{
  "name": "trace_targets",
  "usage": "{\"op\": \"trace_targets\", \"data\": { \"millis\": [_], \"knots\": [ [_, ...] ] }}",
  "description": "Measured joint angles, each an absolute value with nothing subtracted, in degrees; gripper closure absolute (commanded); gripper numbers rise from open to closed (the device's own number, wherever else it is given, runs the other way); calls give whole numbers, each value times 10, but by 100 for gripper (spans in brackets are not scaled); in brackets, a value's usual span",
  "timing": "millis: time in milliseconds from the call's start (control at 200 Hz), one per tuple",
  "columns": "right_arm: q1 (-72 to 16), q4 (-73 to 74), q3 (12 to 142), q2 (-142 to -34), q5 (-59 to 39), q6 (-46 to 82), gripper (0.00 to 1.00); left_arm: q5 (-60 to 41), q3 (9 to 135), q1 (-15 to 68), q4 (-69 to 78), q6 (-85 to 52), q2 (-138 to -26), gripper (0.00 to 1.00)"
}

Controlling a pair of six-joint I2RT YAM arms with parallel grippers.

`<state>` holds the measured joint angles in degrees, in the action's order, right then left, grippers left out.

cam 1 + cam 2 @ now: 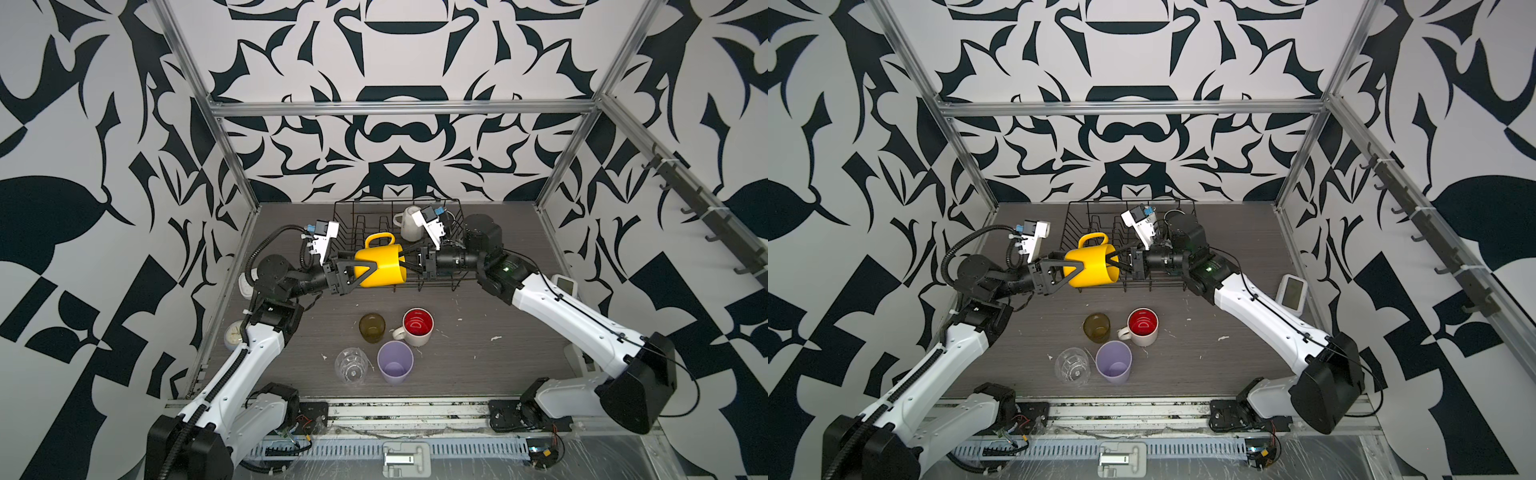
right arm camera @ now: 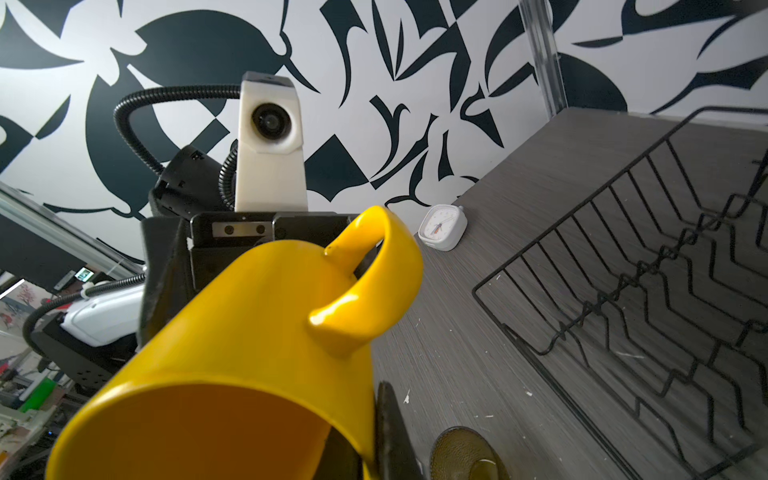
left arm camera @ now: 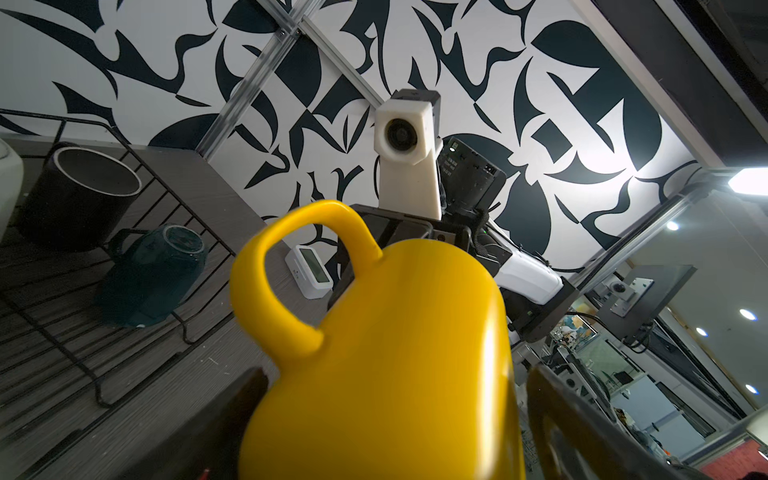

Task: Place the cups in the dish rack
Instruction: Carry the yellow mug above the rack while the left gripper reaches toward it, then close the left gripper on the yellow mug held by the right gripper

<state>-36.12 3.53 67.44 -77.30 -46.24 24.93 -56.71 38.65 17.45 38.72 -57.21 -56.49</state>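
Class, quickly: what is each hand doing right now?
Left hand: open, jaws straddling the base of the yellow mug.
Right hand: closed, pinching the yellow mug at its rim.

Right hand point(image 1: 1114, 262) pinches yellow mug point(image 1: 1096, 275) rim; left hand point(image 1: 1080, 266) straddles its base.

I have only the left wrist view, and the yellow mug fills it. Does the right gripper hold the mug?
Observer: Yes. The right gripper pinches the rim of the yellow mug.
Operator: How many cups stand on the table?
Observer: Four: amber glass, red-inside white mug, clear glass, lilac tumbler.
Operator: Where has the dish rack free room?
Observer: Its left part shows no cup.
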Motion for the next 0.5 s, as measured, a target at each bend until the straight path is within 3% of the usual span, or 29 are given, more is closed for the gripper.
{"op": "trace_targets", "data": {
  "millis": [500],
  "knots": [
    [-365, 43, 694, -773, -479, 134, 100, -614, 388, 196, 397, -579, -565, 1]
  ]
}}
